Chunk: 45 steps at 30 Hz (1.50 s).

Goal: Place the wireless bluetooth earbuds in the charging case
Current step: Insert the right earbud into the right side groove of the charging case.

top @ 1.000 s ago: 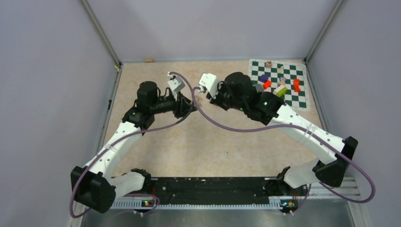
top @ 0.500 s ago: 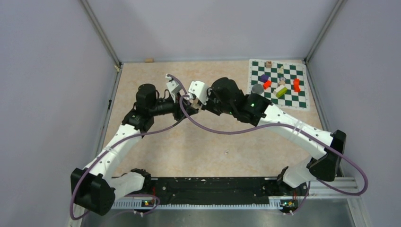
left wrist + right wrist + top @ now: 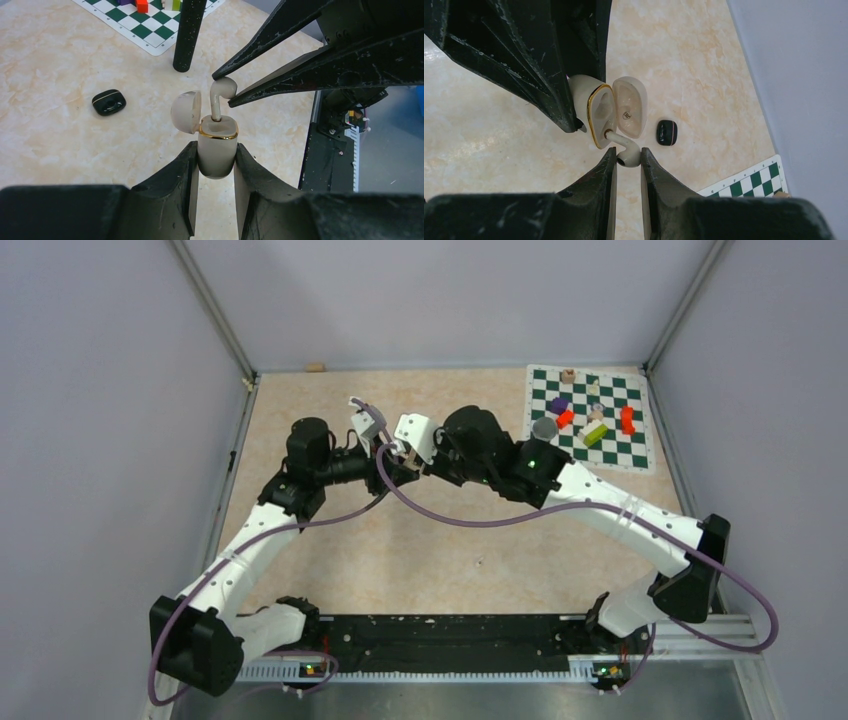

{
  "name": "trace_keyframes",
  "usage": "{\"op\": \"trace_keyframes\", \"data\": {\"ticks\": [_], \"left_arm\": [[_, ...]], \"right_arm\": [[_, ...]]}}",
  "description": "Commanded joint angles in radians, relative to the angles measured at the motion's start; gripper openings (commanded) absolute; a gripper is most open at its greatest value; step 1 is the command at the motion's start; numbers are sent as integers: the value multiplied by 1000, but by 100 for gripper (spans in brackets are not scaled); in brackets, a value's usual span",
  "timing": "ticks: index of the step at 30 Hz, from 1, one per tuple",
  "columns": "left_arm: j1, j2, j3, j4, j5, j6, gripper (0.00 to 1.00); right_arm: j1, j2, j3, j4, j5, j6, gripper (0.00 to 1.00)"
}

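Note:
My left gripper (image 3: 216, 148) is shut on a whitish charging case (image 3: 216, 155) with a gold rim, held upright with its lid (image 3: 186, 111) hinged open. A whitish earbud (image 3: 222, 89) is pinched by its head in my shut right gripper (image 3: 628, 153). The earbud's (image 3: 626, 152) stem points into the case (image 3: 596, 112) and its tip sits in the opening beside the lid (image 3: 630, 106). In the top view both grippers meet at mid-table, the right gripper (image 3: 405, 454) against the left gripper (image 3: 392, 468). A small black rounded piece (image 3: 109, 102) lies on the table beyond the case.
A green-and-white chessboard mat (image 3: 620, 450) with several coloured blocks and a grey cylinder (image 3: 544, 428) lies at the back right. A dark rod (image 3: 189, 35) on the right arm sticks out just past the case. The black piece (image 3: 667, 132) lies near the open lid. Purple cables loop between the arms.
The right arm has swung left towards the left gripper, bringing the earbud to the open case. The left gripper has shifted slightly left and has kept hold of the case.

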Motion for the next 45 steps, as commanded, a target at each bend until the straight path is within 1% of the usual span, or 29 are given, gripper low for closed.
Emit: {"op": "trace_keyframes", "data": {"ticks": [1, 16, 23, 30, 36, 38, 42, 45], "left_arm": [[3, -24, 2, 71, 24, -10, 0], [6, -29, -1, 77, 28, -14, 0], [9, -36, -11, 87, 22, -18, 0], [37, -41, -64, 223, 52, -106, 0], [58, -54, -180, 505, 137, -228, 0], [66, -58, -211, 567, 151, -245, 0], [76, -67, -250, 645, 160, -269, 0], [80, -71, -257, 660, 146, -278, 0]], "right_arm": [[28, 22, 39, 6, -11, -16, 11], [52, 41, 56, -9, -38, -16, 11], [61, 50, 75, -25, -21, -16, 16], [61, 27, 101, -40, -19, -9, 18], [61, 33, 124, -51, -15, 1, 19], [61, 30, 140, -60, -18, 1, 19], [61, 25, 162, -77, -23, -1, 19], [65, 25, 162, -81, -9, -10, 19]]}}
